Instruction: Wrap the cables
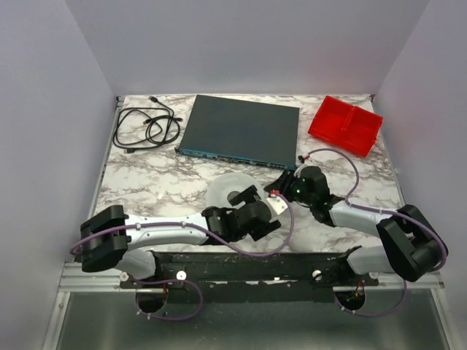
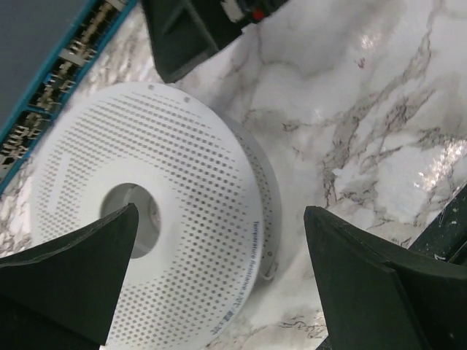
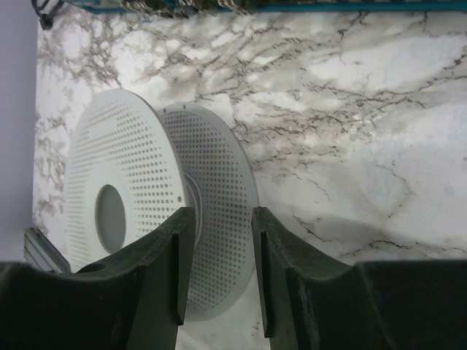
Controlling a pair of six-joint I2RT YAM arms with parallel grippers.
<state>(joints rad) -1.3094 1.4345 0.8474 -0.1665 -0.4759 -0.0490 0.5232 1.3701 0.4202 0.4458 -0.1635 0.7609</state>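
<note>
A white perforated spool (image 1: 228,189) lies on the marble table (image 1: 160,182) between the two arms. A tiny loop of the thin white cable (image 2: 268,273) shows between the spool's two flanges; the rest of it is hidden. My left gripper (image 2: 219,270) hangs over the spool's (image 2: 146,219) rim, jaws wide open and touching nothing. My right gripper (image 3: 219,270) stands partly open, with the edge of the nearer flange (image 3: 215,219) seen in the gap between its fingers. Neither finger visibly presses the flange. In the top view the right gripper (image 1: 281,181) sits just right of the spool.
A dark flat network device (image 1: 241,127) lies behind the spool. A coiled black cord with plugs (image 1: 146,127) rests at the back left. A red tray (image 1: 345,125) sits at the back right. White walls enclose the table on three sides.
</note>
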